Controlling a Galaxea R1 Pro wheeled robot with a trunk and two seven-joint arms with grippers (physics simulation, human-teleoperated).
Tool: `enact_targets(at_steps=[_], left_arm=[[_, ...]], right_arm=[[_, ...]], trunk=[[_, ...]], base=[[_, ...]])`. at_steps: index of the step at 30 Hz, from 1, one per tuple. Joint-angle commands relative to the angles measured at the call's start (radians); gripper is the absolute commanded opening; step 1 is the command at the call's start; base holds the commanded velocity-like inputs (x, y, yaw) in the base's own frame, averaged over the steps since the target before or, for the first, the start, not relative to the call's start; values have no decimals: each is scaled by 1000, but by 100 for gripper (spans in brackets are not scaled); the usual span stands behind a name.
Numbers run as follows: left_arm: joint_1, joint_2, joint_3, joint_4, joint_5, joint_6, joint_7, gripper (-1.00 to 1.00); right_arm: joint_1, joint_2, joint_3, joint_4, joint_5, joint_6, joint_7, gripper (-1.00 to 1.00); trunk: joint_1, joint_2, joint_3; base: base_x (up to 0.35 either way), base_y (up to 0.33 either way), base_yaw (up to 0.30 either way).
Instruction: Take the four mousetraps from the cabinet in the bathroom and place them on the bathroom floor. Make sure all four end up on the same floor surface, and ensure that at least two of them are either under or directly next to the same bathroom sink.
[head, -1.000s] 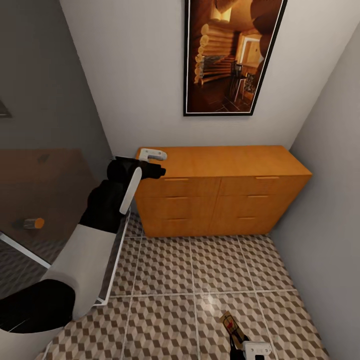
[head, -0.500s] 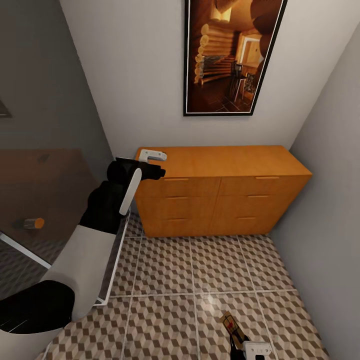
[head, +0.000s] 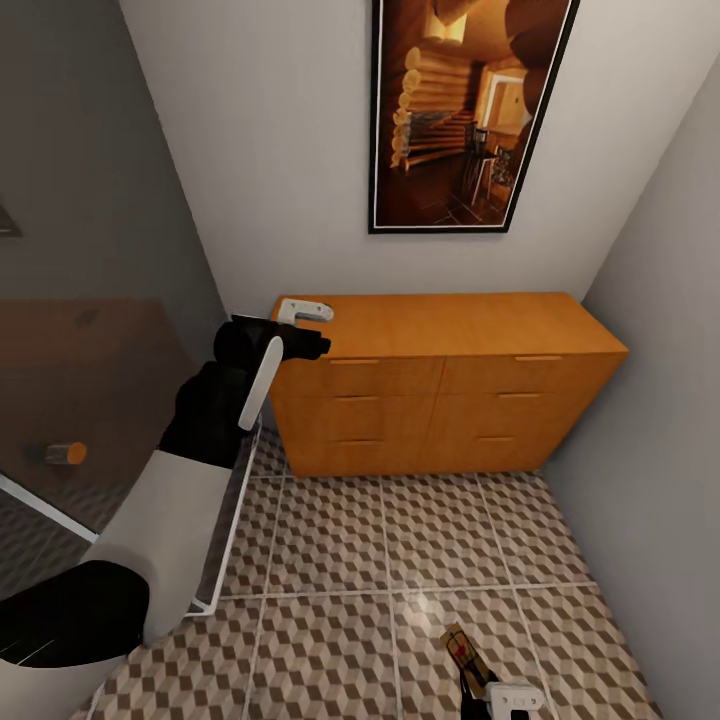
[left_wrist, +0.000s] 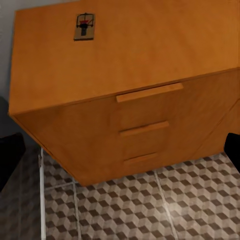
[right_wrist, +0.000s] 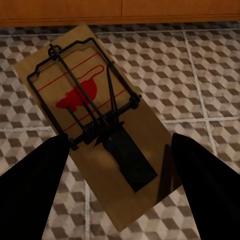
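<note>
At the near edge of the head view, the right claw (head: 478, 690) hangs low over the bathroom floor (head: 340, 560) with a mousetrap (head: 461, 648) at its tip. In the right wrist view that mousetrap (right_wrist: 97, 122) lies between the two dark fingers (right_wrist: 30, 192), which stand wide apart on either side of the board. Whether the claw actually has hold of it or the trap lies on the tiles, I cannot tell. The board shows its black wire frame and red mark face up.

Farther out, the left arm (head: 200, 440) reaches forward, and its claw (head: 305, 311) sits over the near left corner of the cabinet (head: 440, 375). How far this claw is open I cannot tell.

In the left wrist view a second mousetrap (left_wrist: 85, 26) lies flat on the cabinet top (left_wrist: 125, 50), near the back corner by the wall. The drawers (left_wrist: 145, 127) are closed.

Above the cabinet a framed picture (head: 465, 110) hangs on the far wall.
</note>
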Motion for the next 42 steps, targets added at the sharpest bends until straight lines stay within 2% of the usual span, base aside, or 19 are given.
enact_targets(at_steps=[1, 12, 28, 32, 33, 34, 35, 36, 37, 39, 42], left_arm=[[-1, 0, -1, -1, 9, 4, 10, 100], [-1, -1, -2, 2, 9, 4, 10, 100], [-1, -1, -2, 5, 9, 4, 10, 100], [0, 0, -2, 5, 9, 3, 10, 100], [0, 0, -2, 5, 9, 3, 10, 100], [0, 0, -2, 5, 9, 3, 10, 100], [0, 0, -2, 5, 9, 3, 10, 100], [1, 0, -2, 6, 9, 3, 10, 100], [1, 0, -2, 6, 9, 2, 10, 100], [1, 0, -2, 6, 9, 2, 10, 100], [1, 0, -2, 6, 9, 2, 10, 100]], right_arm=[[-1, 0, 9, 1, 0, -2, -10, -100], [-1, 2, 9, 1, 0, 0, -10, -100], [-1, 1, 9, 1, 1, -2, -9, -100], [0, -10, 9, 3, 2, -9, -10, -100], [4, -19, 9, 4, 2, -14, -11, -100], [21, -40, 9, 5, 2, -31, -14, -100], [30, -47, 9, 5, 2, -40, -14, -100], [58, -60, 9, 5, 0, -87, -20, -100], [68, -62, 9, 5, -1, -109, -24, -100], [105, -67, 9, 5, -3, -219, -64, -100], [154, -58, 9, 5, -5, -231, -175, -100]], trunk=[[1, -2, -2], [1, -2, -2], [1, -2, -2], [1, -2, -2], [1, -2, -2], [1, -2, -2], [1, -2, -2], [1, -2, -2], [1, -2, -2], [1, -2, -2], [1, -2, -2]], base=[[198, 132, 0], [242, 175, 0], [256, -12, 0], [147, -1, 0], [120, 0, 0], [108, 0, 0], [105, 0, 0], [99, 0, 0], [97, 0, 0], [94, 0, 0], [91, 0, 0]])
